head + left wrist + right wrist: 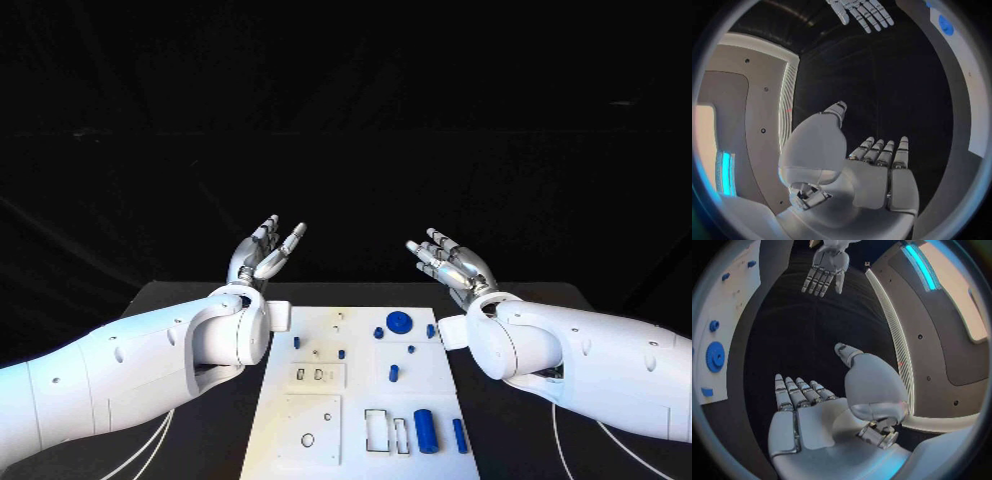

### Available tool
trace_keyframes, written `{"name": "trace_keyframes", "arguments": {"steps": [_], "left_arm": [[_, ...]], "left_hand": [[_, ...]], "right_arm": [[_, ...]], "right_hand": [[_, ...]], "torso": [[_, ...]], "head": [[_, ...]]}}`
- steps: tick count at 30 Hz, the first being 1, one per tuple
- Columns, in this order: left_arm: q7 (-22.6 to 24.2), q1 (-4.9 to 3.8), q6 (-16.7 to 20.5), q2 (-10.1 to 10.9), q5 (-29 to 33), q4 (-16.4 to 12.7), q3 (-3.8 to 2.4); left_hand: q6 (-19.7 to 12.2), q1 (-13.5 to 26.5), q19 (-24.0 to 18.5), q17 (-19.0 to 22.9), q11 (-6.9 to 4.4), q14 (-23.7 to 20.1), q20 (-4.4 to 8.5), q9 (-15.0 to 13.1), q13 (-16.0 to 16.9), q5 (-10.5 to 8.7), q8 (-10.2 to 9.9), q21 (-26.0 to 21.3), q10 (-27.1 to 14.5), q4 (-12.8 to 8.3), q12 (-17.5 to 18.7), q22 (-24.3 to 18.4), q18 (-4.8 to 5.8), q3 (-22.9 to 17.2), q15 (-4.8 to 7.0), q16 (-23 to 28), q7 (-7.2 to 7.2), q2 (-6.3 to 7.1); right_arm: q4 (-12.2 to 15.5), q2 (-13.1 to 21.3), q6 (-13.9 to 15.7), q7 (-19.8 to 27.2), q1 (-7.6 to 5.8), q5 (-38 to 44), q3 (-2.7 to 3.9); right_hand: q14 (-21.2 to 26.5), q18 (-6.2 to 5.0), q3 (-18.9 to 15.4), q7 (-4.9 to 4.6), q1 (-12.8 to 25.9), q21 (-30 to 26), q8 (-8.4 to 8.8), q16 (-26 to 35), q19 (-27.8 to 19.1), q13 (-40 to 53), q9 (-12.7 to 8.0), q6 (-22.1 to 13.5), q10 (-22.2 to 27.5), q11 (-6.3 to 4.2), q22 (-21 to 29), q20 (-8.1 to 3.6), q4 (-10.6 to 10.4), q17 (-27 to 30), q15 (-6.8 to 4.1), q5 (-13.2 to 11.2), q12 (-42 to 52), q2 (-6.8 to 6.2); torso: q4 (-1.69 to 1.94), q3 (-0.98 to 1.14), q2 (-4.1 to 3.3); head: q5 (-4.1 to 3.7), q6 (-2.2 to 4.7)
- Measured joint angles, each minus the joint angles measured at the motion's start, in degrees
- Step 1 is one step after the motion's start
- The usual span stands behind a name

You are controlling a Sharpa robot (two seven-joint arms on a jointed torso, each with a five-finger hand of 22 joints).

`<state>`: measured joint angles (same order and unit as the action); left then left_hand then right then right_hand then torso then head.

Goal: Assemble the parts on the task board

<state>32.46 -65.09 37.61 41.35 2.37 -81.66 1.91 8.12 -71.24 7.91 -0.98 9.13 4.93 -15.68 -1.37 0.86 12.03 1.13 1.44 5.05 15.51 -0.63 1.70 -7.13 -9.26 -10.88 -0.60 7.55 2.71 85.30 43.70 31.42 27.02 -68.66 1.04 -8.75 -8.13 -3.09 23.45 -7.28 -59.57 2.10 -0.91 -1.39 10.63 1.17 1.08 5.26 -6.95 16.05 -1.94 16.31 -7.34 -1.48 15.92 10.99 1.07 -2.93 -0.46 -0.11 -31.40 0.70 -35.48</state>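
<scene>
Black tabletop (202, 440) carries the white task board (353, 400), which lies at the centre between both arms, running from 12 to 6 o'clock. Blue parts rest on it: a round gear (400, 322) near its 12 o'clock end, a thick cylinder (426, 430) and a slim peg (460, 436) toward 5 o'clock. The left hand (265, 252) is raised beyond the board at 11 o'clock, fingers (886, 152) spread, holding nothing. The right hand (450, 262) is raised at 1 o'clock, likewise spread and empty. No part appears grasped, so assembly is judged to be at its start. The next move calls for lowering one hand to a loose part and pinching it.
</scene>
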Motion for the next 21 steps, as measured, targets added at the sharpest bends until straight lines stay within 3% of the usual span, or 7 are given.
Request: {"name": "trace_keyframes", "arguments": {"steps": [6, 9, 12, 13, 14, 18, 21], "left_arm": [[0.6, 0.0, -1.1, 0.3, 0.3, -0.2, 0.0], [0.7, -0.02, -2.4, 2.5, 0.2, -0.4, 0.01], [0.7, -0.04, -3.4, 2.9, 0.1, -0.1, 0.01], [0.7, -0.04, -3.6, 2.9, 0.0, -0.2, 0.01], [0.6, -0.04, -4.2, 2.9, -0.1, -0.4, 0.02], [0.4, -0.12, -5.4, 3.0, -0.8, -0.6, 0.02], [0.0, -0.12, -6.5, 3.6, -1.6, -1.5, 0.03]], "left_hand": [[1.6, -2.5, 0.4, -0.4, 1.19, 1.4, -0.42, -0.3, 0.2, 0.15, 0.5, 0.5, 1.2, 0.3, -0.4, 0.2, -0.01, -0.3, -1.14, -0.7, 0.12, -0.05], [4.5, -3.9, 2.9, -1.3, 2.35, 5.4, -0.96, -0.9, 0.6, 0.15, 1.4, 1.9, 4.2, 0.3, -1.0, 0.9, -0.01, -0.3, -1.91, -2.1, 0.25, -0.08], [11.0, -5.9, 11.1, -3.2, 3.65, 14.7, -1.01, -2.3, 1.4, 0.41, 3.6, 5.9, 12.6, 0.4, -2.9, 2.9, -0.02, -0.7, -2.16, -5.4, 0.68, 0.0], [11.7, -6.1, 11.9, -3.4, 3.72, 15.7, -1.01, -2.4, 1.4, 0.41, 3.9, 6.3, 13.5, 0.3, -3.1, 3.1, -0.01, -0.8, -2.13, -5.8, 0.73, 0.03], [15.7, -7.1, 16.3, -4.4, 3.93, 21.0, -0.98, -3.2, 1.8, 0.41, 5.3, 8.5, 18.9, 0.2, -4.1, 4.1, -0.01, -1.4, -1.8, -7.7, 1.02, 0.2], [24.4, -9.3, 24.7, -6.3, 3.73, 31.1, -0.73, -5.0, 2.4, 0.41, 8.3, 12.7, 29.9, -0.2, -5.9, 5.7, -1.33, -2.9, -0.72, -11.3, 1.78, 0.84], [29.8, -10.7, 29.9, -7.5, 3.16, 37.1, -0.27, -6.1, 2.6, 0.41, 10.2, 15.4, 36.9, -0.5, -6.8, 6.7, -1.55, -4.2, 0.29, -13.2, 2.61, 1.71]], "right_arm": [[-0.8, -0.1, -4.5, -0.8, -1.05, 1.6, -0.87], [-2.6, 0.8, -4.8, -0.9, -1.58, 7.1, -0.91], [-3.6, 1.1, -4.5, -1.3, -2.09, 12.8, -0.82], [-3.7, 1.1, -4.5, -1.4, -2.17, 14.0, -0.82], [-3.8, 1.0, -4.5, -1.7, -2.31, 16.9, -0.82], [-4.4, 0.9, -4.5, -2.9, -2.75, 23.6, -0.83], [-4.9, 0.9, -4.7, -4.6, -3.26, 30.0, -0.83]], "right_hand": [[-6.6, -0.92, 1.7, -0.34, -4.8, 1.6, -1.56, -1.8, 3.3, 0.7, 1.0, 4.9, -6.4, -0.01, -0.8, 0.3, 2.7, -1.2, -0.35, 0.0, 1.3, -0.62], [-12.9, -1.87, 2.5, -0.67, -7.2, 3.3, -3.12, -3.7, 6.9, 1.2, 2.1, 9.6, -12.9, -0.33, -1.7, 0.29, 4.6, -2.2, -0.99, 0.0, 2.5, -1.11], [-22.1, -3.16, 3.5, -1.19, -9.5, 6.0, -5.56, -6.4, 13.4, 1.9, 3.6, 17.0, -22.8, -0.99, -3.0, 0.27, 6.7, -3.8, -2.11, 0.0, 4.4, -1.82], [-22.9, -3.33, 3.6, -1.25, -9.7, 6.3, -5.79, -6.6, 14.0, 1.9, 3.7, 17.8, -23.7, -1.06, -3.1, 0.27, 6.9, -3.9, -2.22, 0.0, 4.6, -1.88], [-27.1, -3.58, 4.2, -1.56, -10.6, 7.7, -7.05, -7.8, 17.4, 2.1, 4.5, 21.8, -28.2, -1.48, -3.7, 0.26, 7.8, -4.5, -2.85, 0.0, 5.2, -2.29], [-34.6, -4.92, 5.5, -2.46, -11.7, 10.2, -9.39, -9.6, 23.5, 2.2, 6.0, 30.1, -36.3, -2.49, -4.5, 0.13, 9.5, -5.3, -4.19, 0.0, 5.5, -3.36], [-39.2, -5.8, 6.5, -3.25, -12.5, 11.7, -10.63, -10.6, 27.4, 2.3, 6.7, 35.1, -41.2, -3.26, -5.0, -0.12, 10.5, -5.7, -5.17, 0.0, 5.5, -4.1]], "torso": [[-0.02, 0.01, -0.02], [-0.03, 0.06, -0.29], [-0.03, 0.1, -0.61], [-0.03, 0.1, -0.69], [-0.02, 0.14, -0.87], [0.05, 0.14, -1.22], [0.1, 0.14, -1.53]], "head": [[0.01, -0.03], [0.01, -0.92], [-0.03, -1.26], [-0.04, -1.29], [-0.12, -1.35], [-0.29, -1.43], [-0.34, -1.5]]}}
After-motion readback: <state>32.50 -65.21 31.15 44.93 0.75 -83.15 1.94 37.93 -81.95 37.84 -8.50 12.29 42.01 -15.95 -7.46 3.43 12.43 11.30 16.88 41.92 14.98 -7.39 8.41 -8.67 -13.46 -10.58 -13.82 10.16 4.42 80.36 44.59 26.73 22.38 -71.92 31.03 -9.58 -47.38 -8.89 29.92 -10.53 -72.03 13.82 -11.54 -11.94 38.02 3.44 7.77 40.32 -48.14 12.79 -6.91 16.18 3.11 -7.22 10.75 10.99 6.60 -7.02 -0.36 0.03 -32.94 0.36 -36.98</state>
